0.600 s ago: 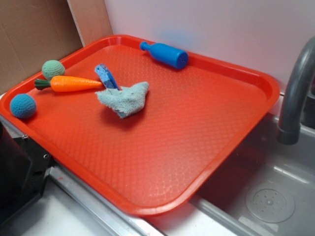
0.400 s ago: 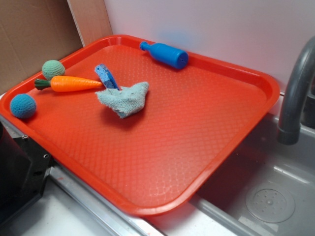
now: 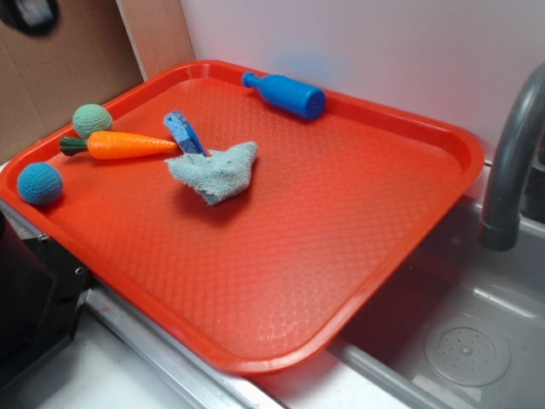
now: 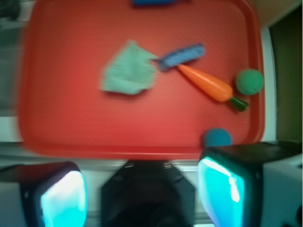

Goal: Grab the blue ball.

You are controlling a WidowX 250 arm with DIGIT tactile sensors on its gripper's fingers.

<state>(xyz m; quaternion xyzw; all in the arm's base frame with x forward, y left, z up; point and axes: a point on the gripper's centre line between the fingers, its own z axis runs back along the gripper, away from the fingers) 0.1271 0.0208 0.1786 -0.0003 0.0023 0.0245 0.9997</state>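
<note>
1. Hovering high above the tray [image 4: 142,137], the gripper [image 4: 142,189] looks down with its jaws spread wide and nothing between them; the two pads [image 4: 64,198] fill the bottom of the wrist view.
2. In the exterior view only a dark blur shows in the top left corner, likely part of the arm, well apart from everything on the tray.
3. There's the ball [image 3: 40,183]: teal-blue, sitting in the tray's left corner, right against the rim. In the wrist view it peeks out just above the right-hand pad.
4. Close company to watch: the carrot [image 3: 128,145] lies just beside it along the left edge, and the green ball [image 3: 92,119] sits beyond the carrot, nearer the back.
5. The cloth [image 3: 217,170] and brush [image 3: 185,132] lie toward the middle, and the bottle [image 3: 285,94] rests at the back edge, all out of the way.
6. Reading the play: this is the approach, no grasp begun. The next move calls for centring over the ball, dropping down with jaws kept wide, and minding the rim on one side.
</note>
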